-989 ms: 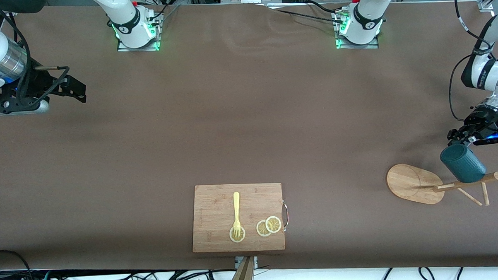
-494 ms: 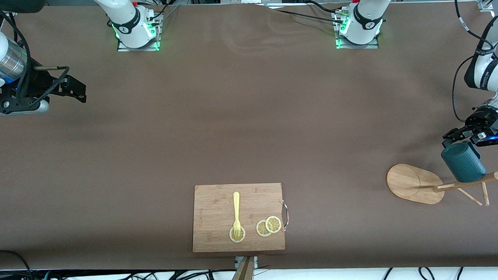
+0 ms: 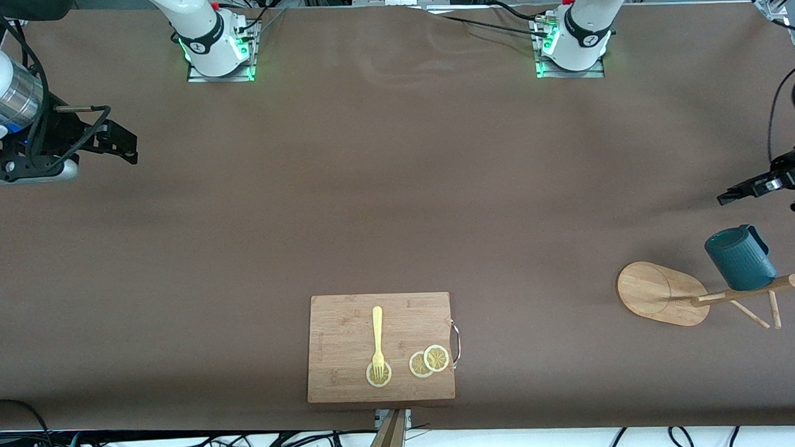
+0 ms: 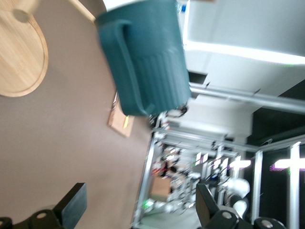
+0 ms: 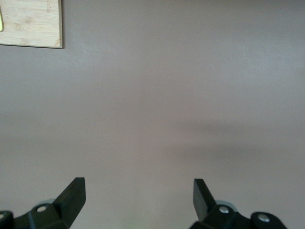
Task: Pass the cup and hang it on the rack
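The dark teal cup hangs on the bamboo rack near the top of its pole, at the left arm's end of the table; the peg that bears it is hidden. In the left wrist view the cup shows with its handle toward the camera, beside the rack's oval base. My left gripper is open and empty, clear of the cup, with its fingers wide apart. My right gripper is open and empty over bare table at the right arm's end, waiting.
A rectangular bamboo cutting board lies near the table's front edge with a yellow fork and lemon slices on it. Its corner shows in the right wrist view. Four thin pegs stick out of the rack pole.
My left gripper has let go of the cup and drawn back from it toward the arm bases. The cup has stayed on the rack. The right arm has not moved.
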